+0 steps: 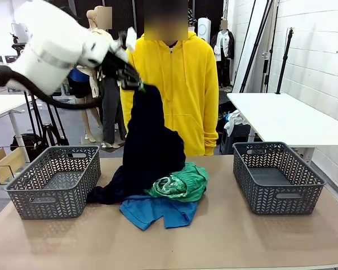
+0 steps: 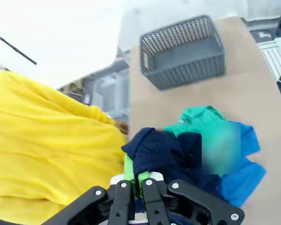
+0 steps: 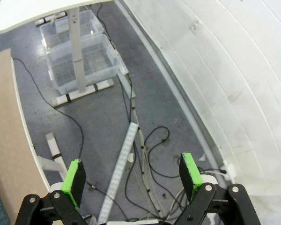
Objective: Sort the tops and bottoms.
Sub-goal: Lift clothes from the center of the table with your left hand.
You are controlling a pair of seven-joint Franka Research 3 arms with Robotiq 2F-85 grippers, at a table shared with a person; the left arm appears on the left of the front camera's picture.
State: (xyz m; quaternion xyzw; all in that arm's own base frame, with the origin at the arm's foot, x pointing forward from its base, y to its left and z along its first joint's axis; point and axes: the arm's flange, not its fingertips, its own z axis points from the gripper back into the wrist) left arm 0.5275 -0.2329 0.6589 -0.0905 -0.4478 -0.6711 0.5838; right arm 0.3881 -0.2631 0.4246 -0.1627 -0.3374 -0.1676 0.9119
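1. Front view: my left end effector is clenched on the dark navy garment, which hangs straight below it to the worktop. The green shorts lie beside the hanging cloth.
2. Left wrist view: the navy garment is bunched between my pads, and the green shorts lie just beyond.
3. Right wrist view: my right end effector is released, jaws spread wide above the floor.

Sitting at the tan table's ends: left grey basket, right grey basket; lying between: blue shorts, green shorts, lower end of navy garment.
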